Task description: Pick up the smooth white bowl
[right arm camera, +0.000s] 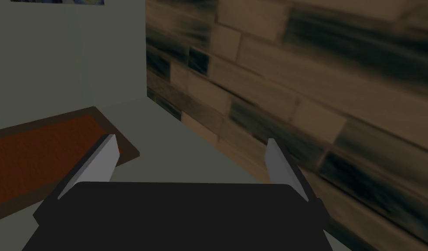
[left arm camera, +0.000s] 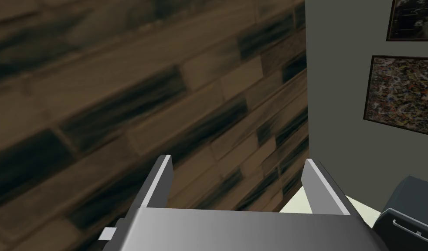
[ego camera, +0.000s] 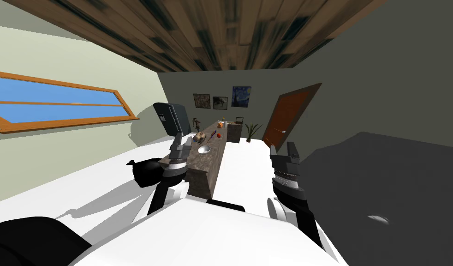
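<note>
**Holding both pincers open, apart from the bowl**

Nearest the body, the left pincer (left arm camera: 238,160) points upward with its two blades spread wide and nothing between them. The right pincer (right arm camera: 191,139) is also raised, blades parted and empty. In the head view the left one stands over the near left corner of the bench (ego camera: 215,172), while the right one hangs off the bench's right side above the white floor (ego camera: 241,171).

The bench is a long, dark, stone-patterned counter that runs away from the robot. The bowl (ego camera: 204,149) is shallow, pale and round. It sits upright on the near half of the bench top between the long edges, just beside the left pincer and apart from its blades.

Farther along the top lie a brownish lumpy object (ego camera: 200,136), a purple item (ego camera: 213,135) and a small red fruit (ego camera: 218,135), each clear of the bowl. Toward the far end stand an orange object (ego camera: 220,124) and a pale bottle (ego camera: 224,123).

Past the far left corner is a dark fridge (ego camera: 171,117). Off the far right corner are a leafy plant (ego camera: 252,130) and a reddish-brown door (ego camera: 291,115).
</note>
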